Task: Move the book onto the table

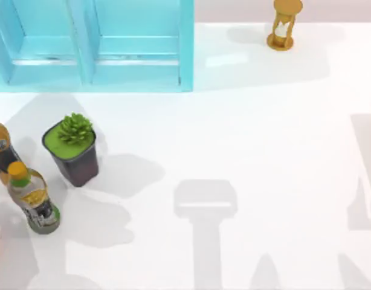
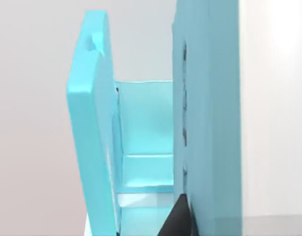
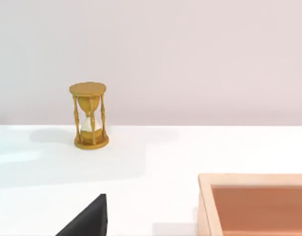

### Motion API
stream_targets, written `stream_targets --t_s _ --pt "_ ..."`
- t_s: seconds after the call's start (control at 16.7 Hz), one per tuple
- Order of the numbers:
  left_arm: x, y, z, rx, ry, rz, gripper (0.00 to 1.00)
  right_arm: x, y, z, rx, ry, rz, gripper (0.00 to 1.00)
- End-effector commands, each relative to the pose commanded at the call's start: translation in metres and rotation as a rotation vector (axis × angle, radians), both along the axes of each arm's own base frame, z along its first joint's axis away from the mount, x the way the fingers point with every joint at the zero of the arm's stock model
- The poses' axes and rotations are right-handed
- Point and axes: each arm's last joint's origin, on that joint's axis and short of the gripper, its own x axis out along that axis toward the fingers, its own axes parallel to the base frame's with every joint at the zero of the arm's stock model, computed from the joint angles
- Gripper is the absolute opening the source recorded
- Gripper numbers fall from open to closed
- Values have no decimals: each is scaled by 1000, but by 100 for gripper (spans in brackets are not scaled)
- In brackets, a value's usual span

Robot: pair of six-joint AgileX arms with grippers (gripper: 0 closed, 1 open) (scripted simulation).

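Well, the biggest thing is the white table (image 1: 264, 151). At its back left stands the light-blue shelf cabinet (image 1: 92, 45) with its open boxes.

In the left wrist view, the left gripper (image 2: 178, 221) is a dark bit right up close to the cabinet (image 2: 207, 123), looking into one open box between two blue walls. I cannot tell if this gripper is spread or pressed together. I cannot tell the book from the blue walls there, so I cannot say where it is.

In the right wrist view, a wooden tray (image 3: 254, 204) sits on the table beside the right gripper (image 3: 87, 219), another dark bit low over the white top. I cannot tell its state either.

On the left side stands a potted plant (image 1: 74, 151). Just beside it, a bottle with a yellow cap (image 1: 33, 196) stands, with a darker bottle (image 1: 1, 151) at the edge.

A small gold hourglass (image 1: 283, 24) stands upright at the back right, well apart from everything else.
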Motion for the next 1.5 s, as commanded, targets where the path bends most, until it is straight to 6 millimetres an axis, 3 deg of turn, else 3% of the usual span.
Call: stream_targets --t_s 0.42,0.66,0.84,1.08,1.26,1.5 --pt "7 -6 0 -14 1 4 0 0 0 0 0 0 0 100" --pt "36 -45 10 -104 -25 43 0 0 0 0 0 0 0 100" --pt "66 -104 16 -266 -59 80 0 0 0 0 0 0 0 100" --pt "90 -213 12 -641 -80 130 0 0 0 0 0 0 0 100" --pt "85 -301 -7 -963 -47 188 0 0 0 0 0 0 0 100" --pt "49 -400 -52 -1264 16 284 0 0 0 0 0 0 0 100"
